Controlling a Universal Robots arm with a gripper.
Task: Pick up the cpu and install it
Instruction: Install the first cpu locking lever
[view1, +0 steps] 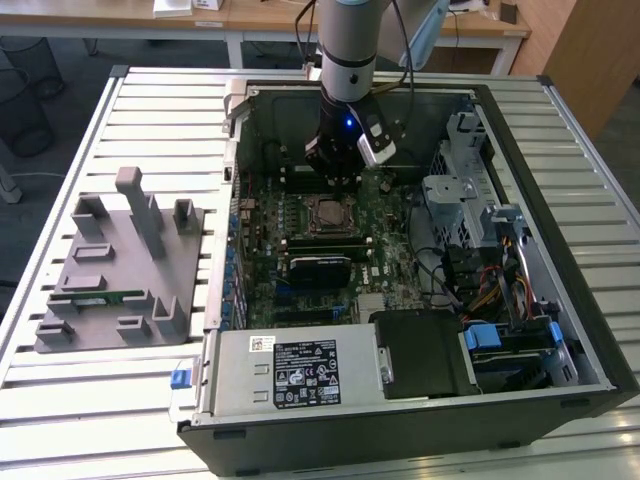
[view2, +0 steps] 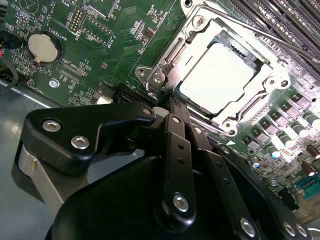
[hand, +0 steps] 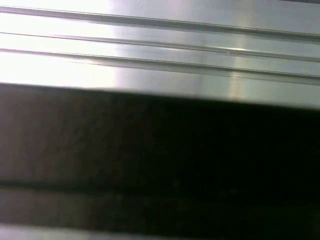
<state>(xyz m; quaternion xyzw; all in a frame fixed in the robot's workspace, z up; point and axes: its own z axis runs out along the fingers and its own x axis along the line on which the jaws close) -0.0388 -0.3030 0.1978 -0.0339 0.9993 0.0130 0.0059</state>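
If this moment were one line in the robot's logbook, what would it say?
chip: seated in socket on green board | gripper: above board, just behind socket, holding nothing seen | tray: outside case

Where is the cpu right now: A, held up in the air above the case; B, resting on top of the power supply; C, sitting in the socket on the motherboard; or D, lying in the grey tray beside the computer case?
C: the cpu lies flat inside the metal socket frame on the green motherboard, with the gripper close beside the frame.
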